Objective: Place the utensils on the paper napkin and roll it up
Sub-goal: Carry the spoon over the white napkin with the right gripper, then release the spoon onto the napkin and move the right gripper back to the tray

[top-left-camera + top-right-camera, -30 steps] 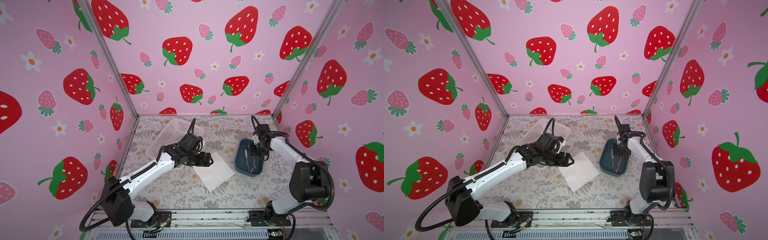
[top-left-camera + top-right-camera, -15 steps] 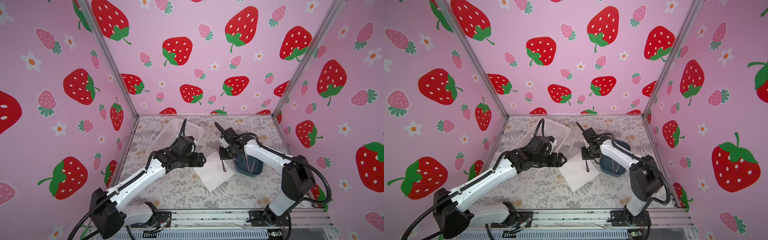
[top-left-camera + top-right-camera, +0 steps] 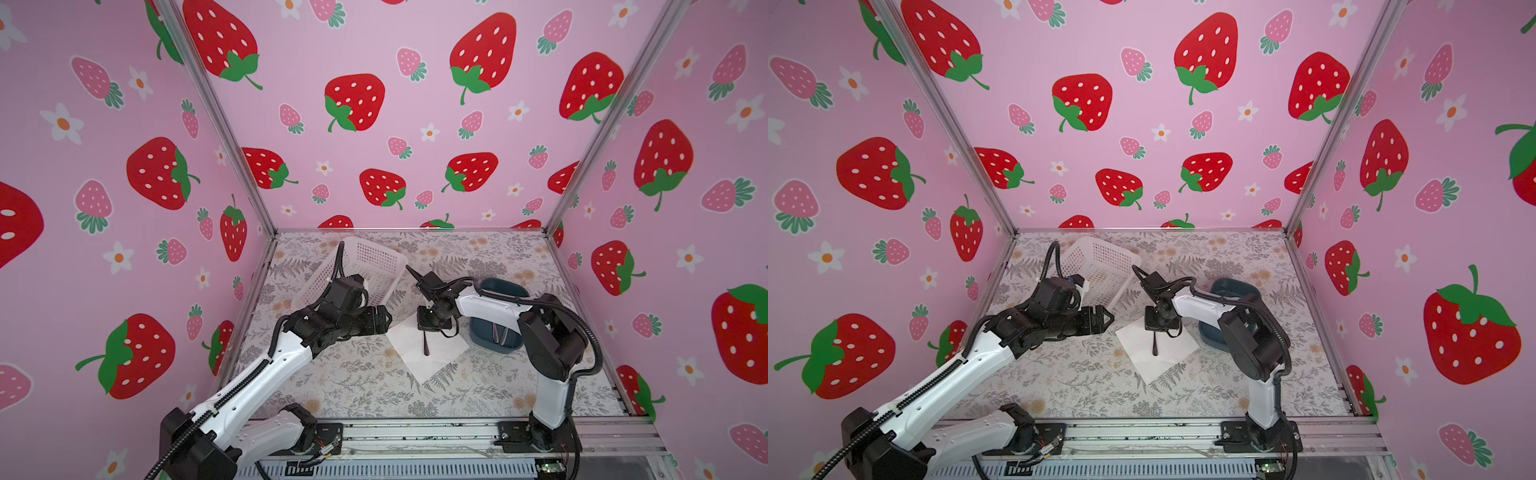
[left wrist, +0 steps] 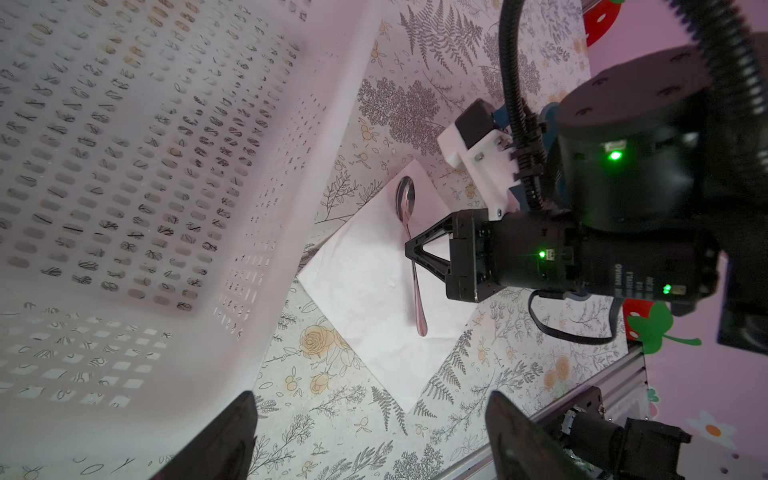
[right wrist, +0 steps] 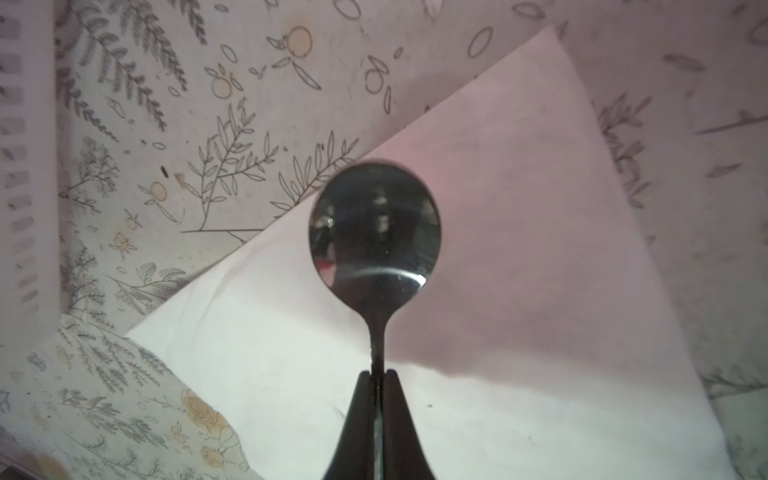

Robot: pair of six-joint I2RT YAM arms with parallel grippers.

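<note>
Pinching the spoon [image 5: 374, 224] by its neck over the napkin [image 5: 519, 249], the right gripper [image 5: 378, 376] would have done best to lay it flat near the middle before letting go, while the left gripper [image 4: 372, 411] hung open beside the basket [image 4: 124, 166].

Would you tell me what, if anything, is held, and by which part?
The right gripper pinches the spoon by its handle, near the bowl; the left gripper holds nothing.

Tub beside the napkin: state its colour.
The tub is dark blue, clearest in a top view.
</note>
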